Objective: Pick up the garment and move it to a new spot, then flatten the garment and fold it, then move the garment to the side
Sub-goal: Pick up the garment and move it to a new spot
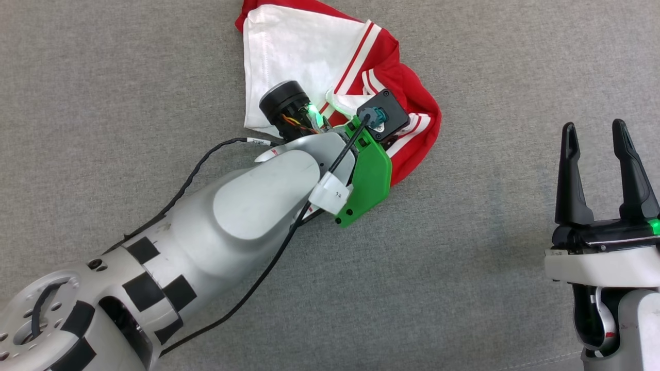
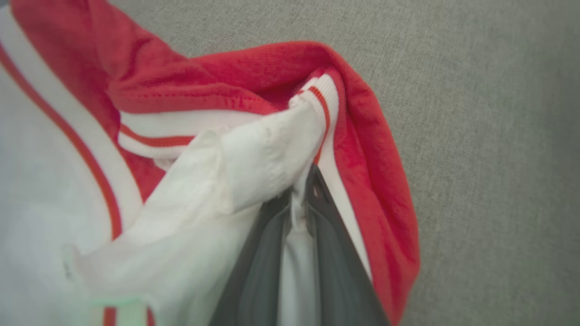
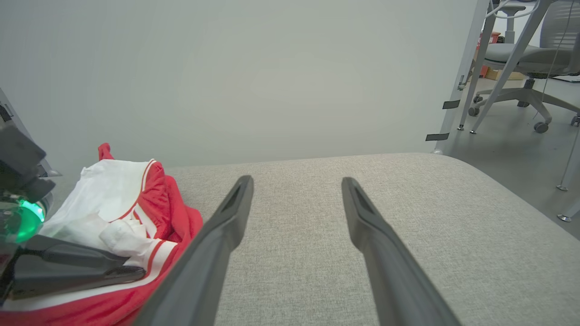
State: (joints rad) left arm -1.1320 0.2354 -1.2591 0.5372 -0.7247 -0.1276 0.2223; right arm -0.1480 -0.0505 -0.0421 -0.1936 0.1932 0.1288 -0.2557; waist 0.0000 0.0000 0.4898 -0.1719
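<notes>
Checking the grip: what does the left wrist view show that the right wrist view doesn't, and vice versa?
Left wrist view: close up, the left claw shut on a bunched white fold of the garment. Right wrist view: the right claw open over the grey cushion, a wall and an office chair beyond. Both: the garment lying on the cushion in the left claw's grip.
</notes>
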